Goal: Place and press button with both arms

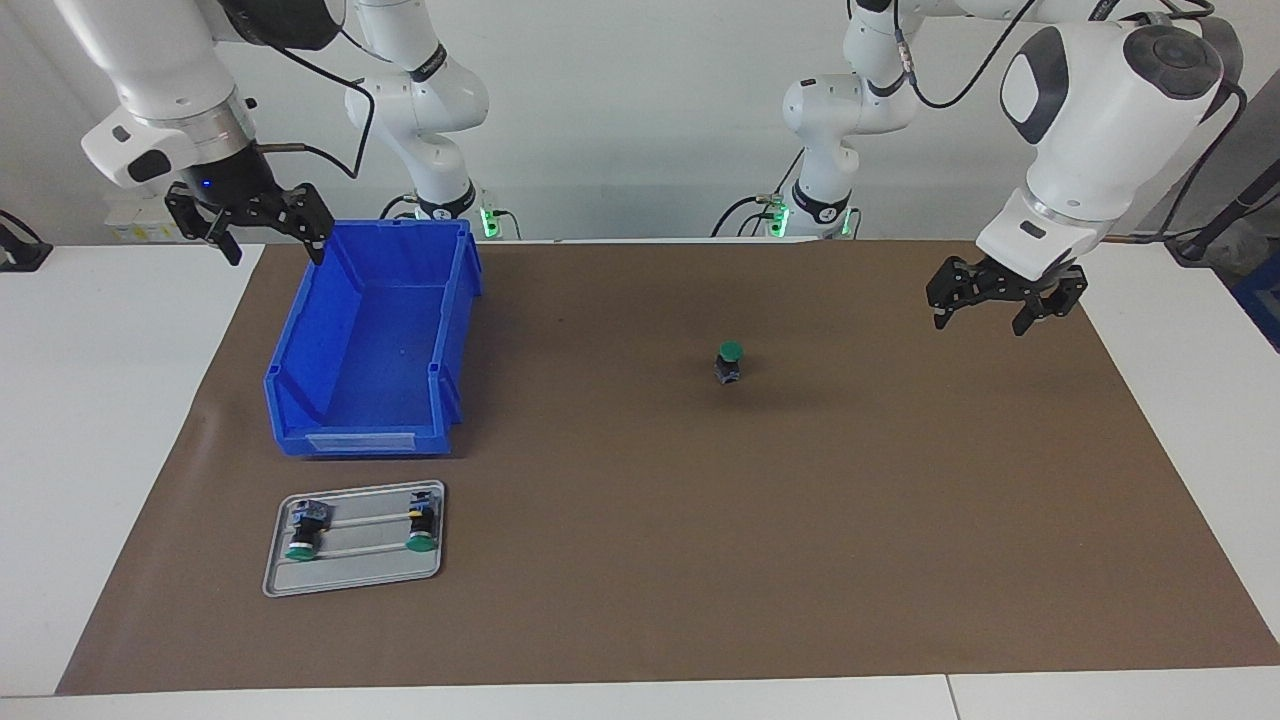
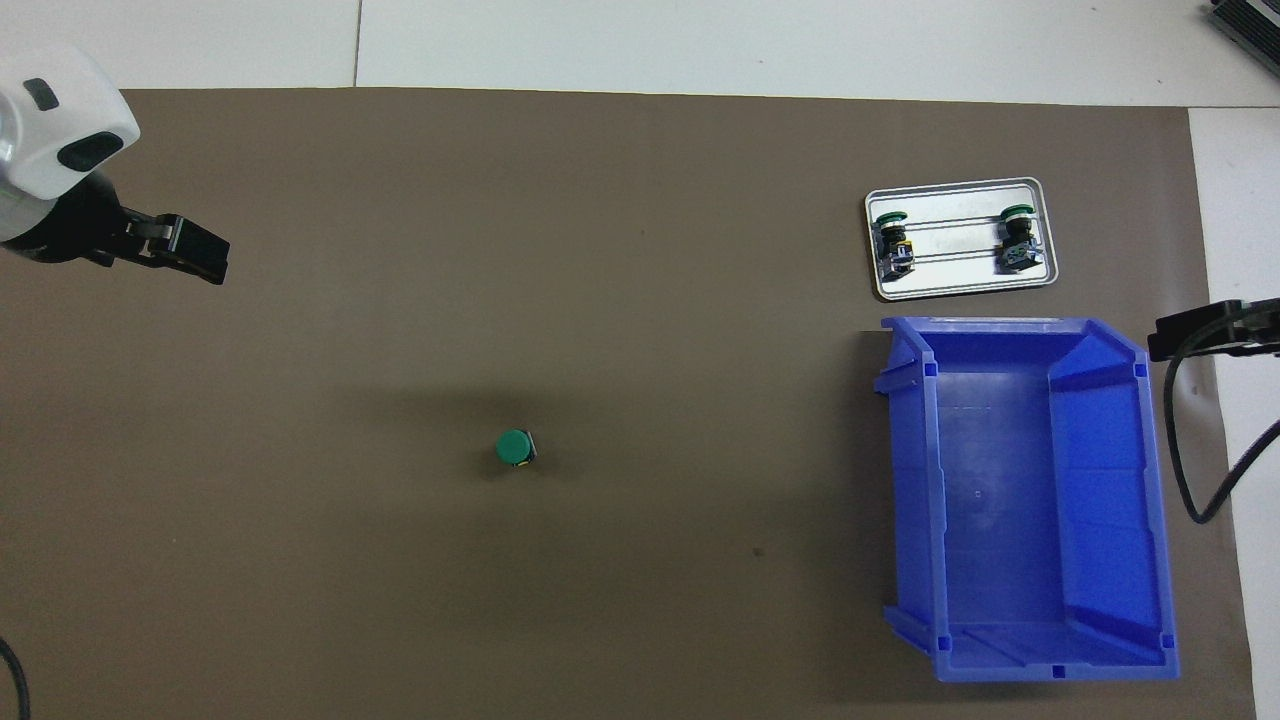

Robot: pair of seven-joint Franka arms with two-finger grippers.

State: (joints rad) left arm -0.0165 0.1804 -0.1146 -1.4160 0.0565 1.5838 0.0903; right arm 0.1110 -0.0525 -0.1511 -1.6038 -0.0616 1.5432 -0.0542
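Facing view: the button (image 1: 730, 362) stands upright, right of centre in the frame, on the brown mat (image 1: 640, 560), touching nothing. The left gripper (image 1: 1002, 305) hangs at the right of the frame over the mat's edge, well apart from the button, jaws apart and empty. The right gripper (image 1: 250, 222) hangs at upper left, over the corner of the blue bin (image 1: 372, 345), jaws apart and empty.

Open mat surrounds the button on all sides. The bin occupies the left of the frame. Below it lies a grey tray (image 1: 355, 538) holding two more buttons, laid on their sides. White table (image 1: 90, 420) borders the mat at both ends.

Overhead view: the button (image 2: 516, 448) shows a round flat green cap facing up, with a dark body just visible at the cap's edge. In the facing view the body is short and black under the cap.
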